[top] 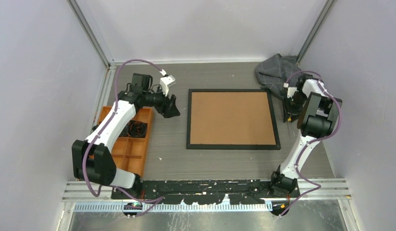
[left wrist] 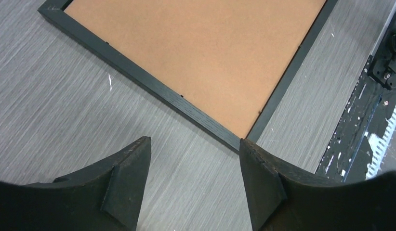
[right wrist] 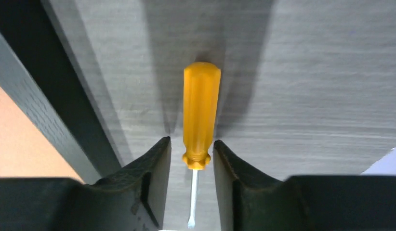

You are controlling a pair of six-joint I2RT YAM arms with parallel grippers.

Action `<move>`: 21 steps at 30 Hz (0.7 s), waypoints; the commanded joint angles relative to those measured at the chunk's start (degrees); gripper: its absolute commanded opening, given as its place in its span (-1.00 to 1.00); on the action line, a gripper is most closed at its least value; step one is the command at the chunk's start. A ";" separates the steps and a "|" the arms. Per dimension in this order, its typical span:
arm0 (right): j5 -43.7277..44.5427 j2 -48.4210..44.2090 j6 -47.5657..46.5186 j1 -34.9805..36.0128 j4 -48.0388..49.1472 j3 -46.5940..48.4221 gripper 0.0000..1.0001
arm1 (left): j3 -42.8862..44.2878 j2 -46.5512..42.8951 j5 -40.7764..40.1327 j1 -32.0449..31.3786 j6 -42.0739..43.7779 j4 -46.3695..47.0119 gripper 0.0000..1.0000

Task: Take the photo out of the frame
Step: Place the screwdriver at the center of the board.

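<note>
A grey wood-grain worktop fills the overhead view. At its centre lies the large rectangular picture frame with a thin black border, flat and face down, its brown board back turned up. The photo cannot be seen in any view.

The left arm rises from the lower left and bends toward the frame's upper left corner. The right arm stands along the right edge of the picture, folded down beside the frame's right side.

An orange-brown wooden compartment tray sits at the left, partly under the left arm and well apart from the frame. A crumpled grey cloth lies in the upper right corner, near the frame's top right corner.

The left pincer hangs just beside the frame's upper left corner. In the left wrist view this pincer is spread wide and grasps nothing. Bare worktop lies between its black fingers, and one corner of the frame sits just beyond the fingertips.

The right pincer is low, just beside the frame's right border. In the right wrist view this pincer is parted only a little, its fingers either side of a small screwdriver with a yellow-orange plastic handle. Thin slivers of worktop show on both sides of the handle's collar, so the grip looks released rather than clenched. The screwdriver's metal shaft points to the bottom of that picture, and the frame's dark border runs down the left.
</note>
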 commanded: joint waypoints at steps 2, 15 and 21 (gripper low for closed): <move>-0.02 -2.50 3.59 0.10 8.25 -1.30 -0.01 | -0.90 -5.74 -1.48 0.27 3.24 -2.89 0.44; -0.18 -14.02 -1.53 0.27 12.21 -5.88 0.74 | -3.45 -10.86 -3.96 0.27 6.87 -3.57 0.99; -3.68 -25.81 -7.20 1.42 14.07 -9.80 1.00 | -6.25 -14.80 -3.99 -3.16 18.34 -3.76 0.99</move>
